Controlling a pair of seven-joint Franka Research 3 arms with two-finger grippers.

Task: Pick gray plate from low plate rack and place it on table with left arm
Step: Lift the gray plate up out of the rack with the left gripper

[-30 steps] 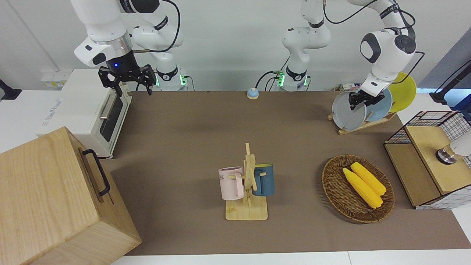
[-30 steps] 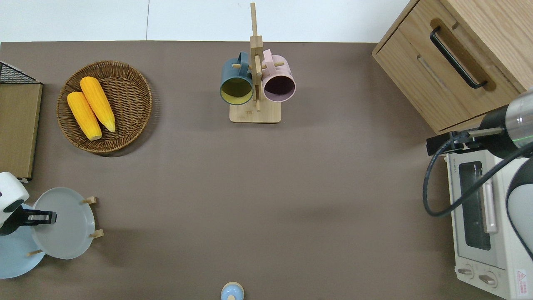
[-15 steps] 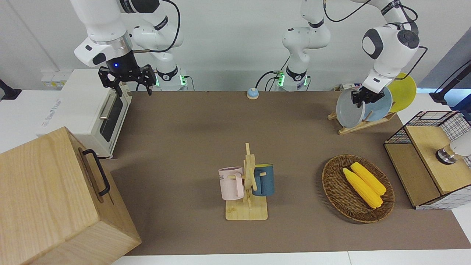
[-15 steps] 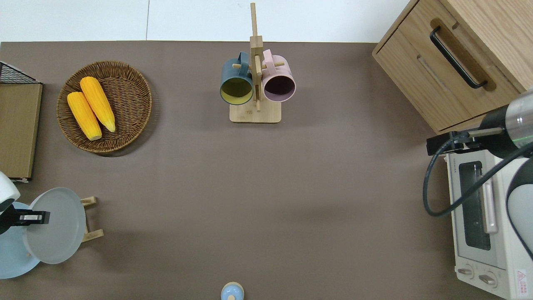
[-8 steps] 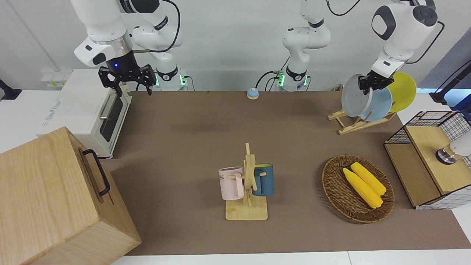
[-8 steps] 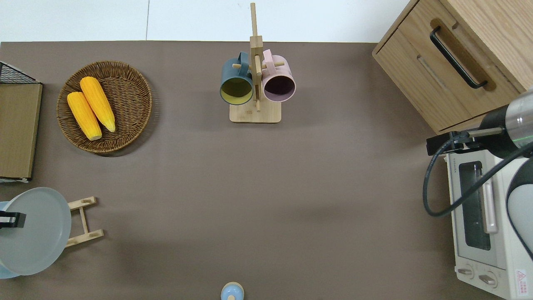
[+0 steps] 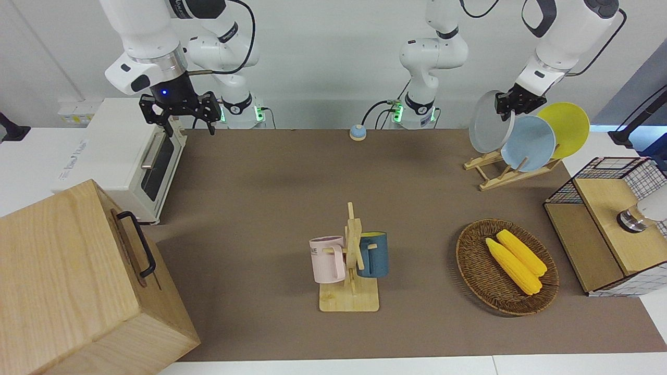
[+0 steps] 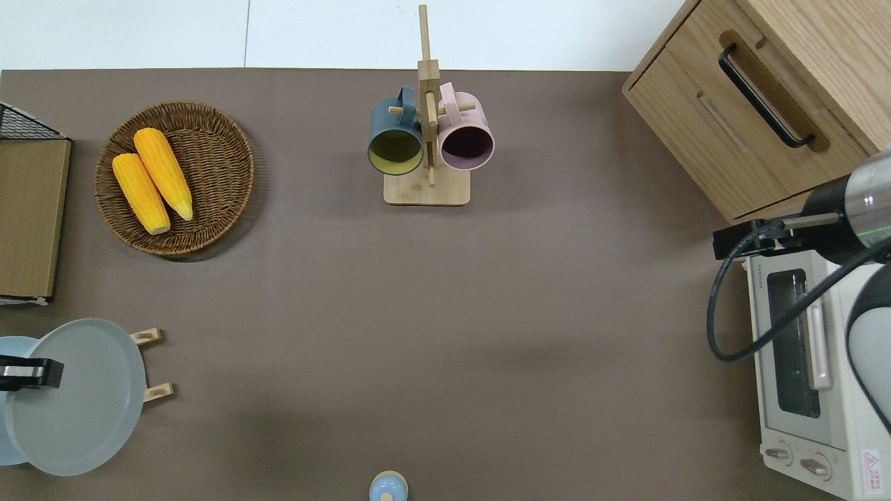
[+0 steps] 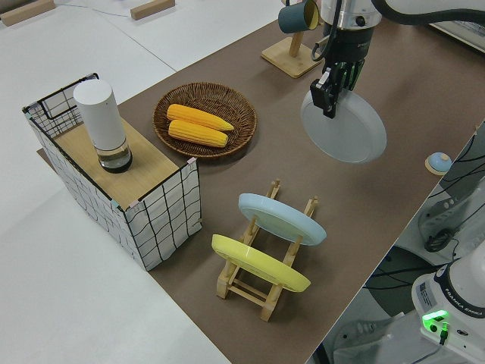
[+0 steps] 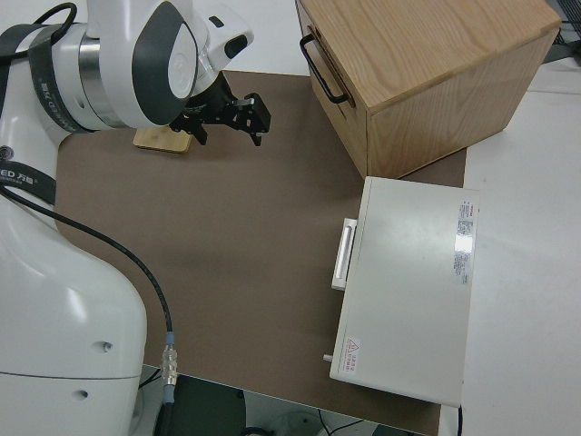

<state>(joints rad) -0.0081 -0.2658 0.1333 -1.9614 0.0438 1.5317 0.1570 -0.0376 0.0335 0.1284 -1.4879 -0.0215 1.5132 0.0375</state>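
Note:
My left gripper [image 7: 508,102] is shut on the upper rim of the gray plate [image 7: 490,121] and holds it tilted in the air. In the overhead view the gray plate [image 8: 76,396] is over the low plate rack [image 8: 153,365] and the brown table [image 8: 418,313] beside it. The left side view shows the plate [image 9: 345,133] hanging clear of the rack [image 9: 258,280]. The rack [image 7: 500,174] holds a light blue plate [image 7: 529,143] and a yellow plate [image 7: 565,122]. My right gripper [image 7: 190,125] is parked, with its fingers apart.
A mug stand [image 7: 350,271] with two mugs stands mid-table. A wicker basket [image 7: 471,260] holds two corn cobs. A wire crate [image 7: 615,224] is at the left arm's end. A toaster oven [image 7: 125,156] and a wooden cabinet [image 7: 78,281] are at the right arm's end.
My left gripper has lifted the gray plate up out of the rack's front slot and then carried it a little toward the middle of the table. The right arm has not moved.

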